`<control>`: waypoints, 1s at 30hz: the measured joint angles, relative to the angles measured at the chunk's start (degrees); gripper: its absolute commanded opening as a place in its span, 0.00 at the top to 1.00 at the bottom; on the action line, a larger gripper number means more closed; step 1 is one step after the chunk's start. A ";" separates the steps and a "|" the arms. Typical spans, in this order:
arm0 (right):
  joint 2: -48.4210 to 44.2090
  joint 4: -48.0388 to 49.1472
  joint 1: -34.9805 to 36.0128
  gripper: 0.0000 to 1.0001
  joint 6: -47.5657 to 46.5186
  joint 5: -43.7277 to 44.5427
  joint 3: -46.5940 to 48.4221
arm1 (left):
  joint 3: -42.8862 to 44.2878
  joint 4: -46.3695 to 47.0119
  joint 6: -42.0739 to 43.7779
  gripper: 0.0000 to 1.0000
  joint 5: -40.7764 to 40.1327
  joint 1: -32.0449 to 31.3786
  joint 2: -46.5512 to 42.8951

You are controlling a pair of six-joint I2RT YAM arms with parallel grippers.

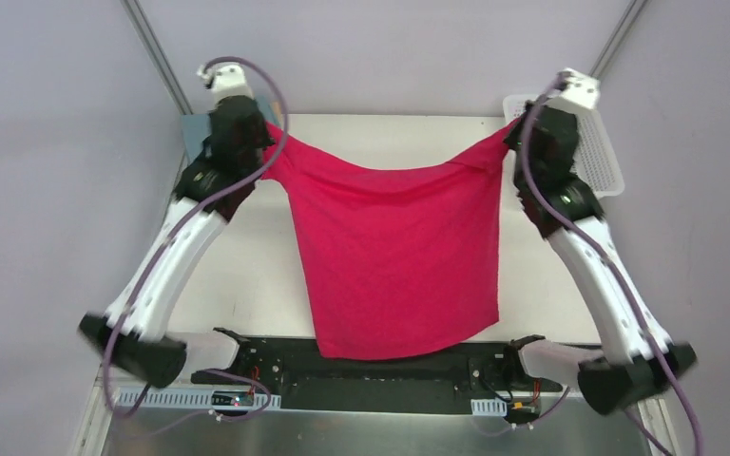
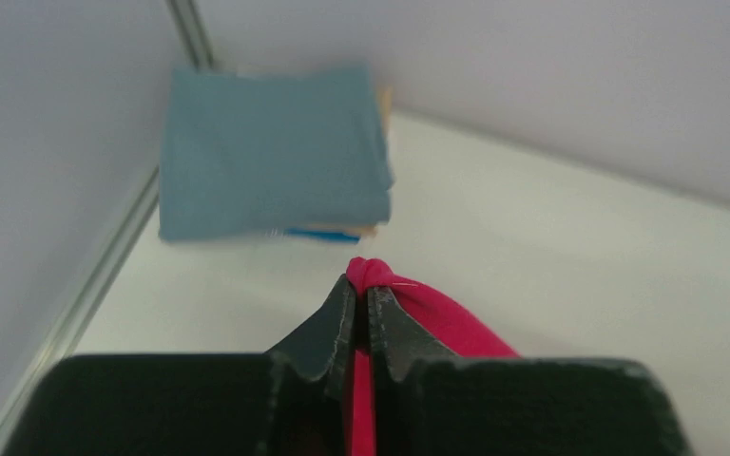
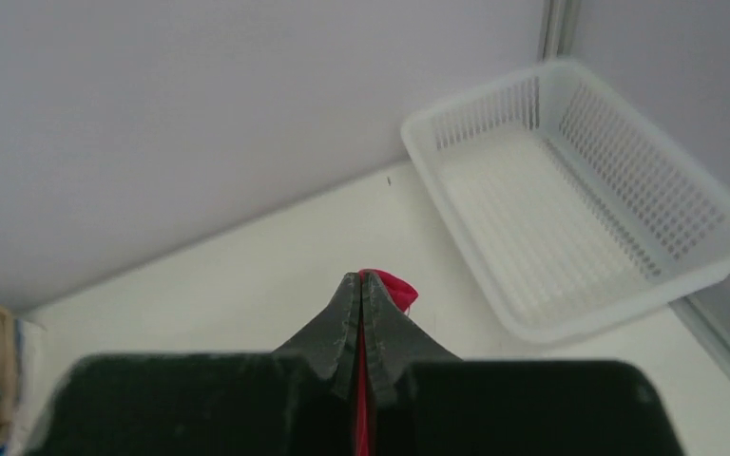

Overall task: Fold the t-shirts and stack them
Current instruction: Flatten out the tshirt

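1. Crimson-pink t-shirt point(image 1: 394, 256) is hanging spread between both arms over the middle of the desk point(image 1: 247, 275), its top edge sagging in a shallow curve.
2. Left pincer point(image 2: 361, 285) is clamped tight on one top corner, with a nub of red cloth poking past the tips. Right pincer point(image 3: 361, 280) is biting the opposite corner the same way.
3. Holding it by two corners is letting the weight pull the cloth flat. I judge that to be the set-up for laying it down and folding.
4. Lower hem is reaching toward the near desk edge by the arm bases, and I cannot tell whether it is touching the surface.
5. Folded stack point(image 2: 271, 152), teal-grey on top, is sitting in the far-left corner just beyond the left pincer, so there is little slack on that side.
6. White basket point(image 3: 480, 95) is sitting at far right near the right pincer, making that side tight too.
7. Open room is lying in the centre of the desk under the cloth, and that is looking like the place to lower it.
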 measured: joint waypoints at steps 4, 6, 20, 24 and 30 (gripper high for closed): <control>16.72 2.64 -7.50 0.42 4.61 -6.16 -5.86 | -2.56 -1.88 -5.14 0.05 3.21 9.22 19.91; 25.57 3.26 -9.57 0.24 6.69 -9.18 -5.97 | -2.23 -4.09 -6.49 0.01 4.94 11.69 28.06; 31.36 1.01 -9.79 0.01 12.87 -22.10 -6.14 | -1.29 -8.81 -10.88 0.01 22.93 13.00 33.14; 26.97 -0.24 -8.74 0.01 15.80 -25.38 -10.21 | -1.29 -8.70 -11.85 0.01 29.90 13.00 33.55; 24.98 -4.39 -1.86 0.01 19.54 -31.15 -16.79 | -1.27 -7.28 -12.41 0.01 37.40 13.00 37.03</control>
